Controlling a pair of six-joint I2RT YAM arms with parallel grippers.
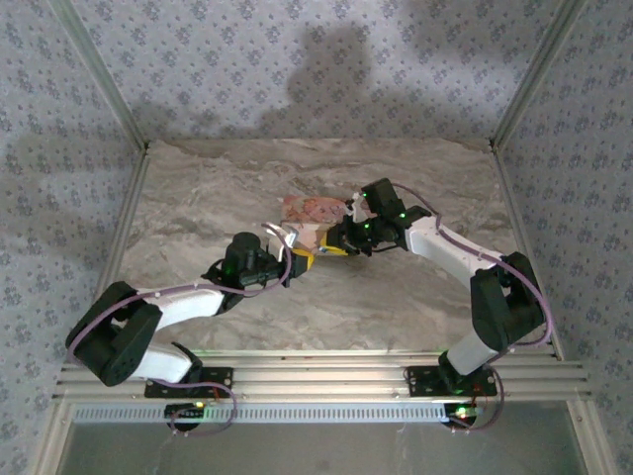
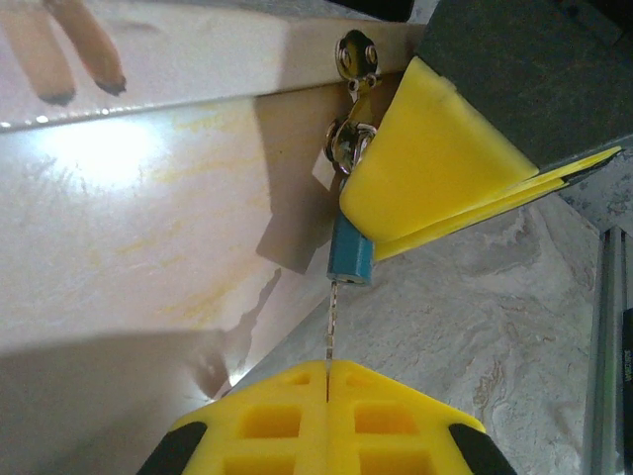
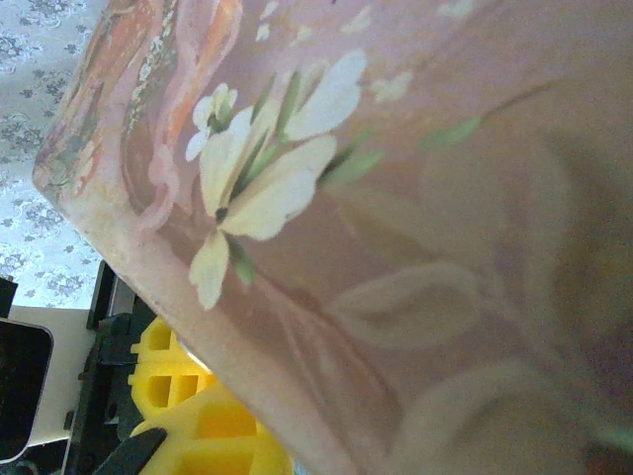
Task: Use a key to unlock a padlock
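One small padlock (image 2: 351,259) is what it all turns on. Its teal-blue body hangs off the metal hasp (image 2: 354,54) on the side of a pink box (image 2: 148,228). The shackle (image 2: 348,146) is threaded through the hasp's ring and, as far as I can see from the left wrist view, has not sprung. From the underside of the body a thin key (image 2: 331,317) runs straight down. Its blade seems to be in the keyhole, though I can't tell how deep it sits. The left tool (image 2: 328,368) is clenched on the lower end of that key, its yellow pads pressed flat together with only the blade between them. The right tool (image 2: 396,223) comes in from the other side and looks pinched on the upper part of the padlock, bracing it against the box, with the teal body poking out below its pads. The box lies on the marbled table (image 1: 415,307), about midway between the left and right edges and a little nearer the far edge than the near one. Both arms meet at its near side. I'd judge the task roughly half done: lock braced, key gripped and apparently entered. What is left is turning the key, the shackle popping free, and perhaps lifting it out of the hasp. The thin blade slipping between the pads looks the chief risk.
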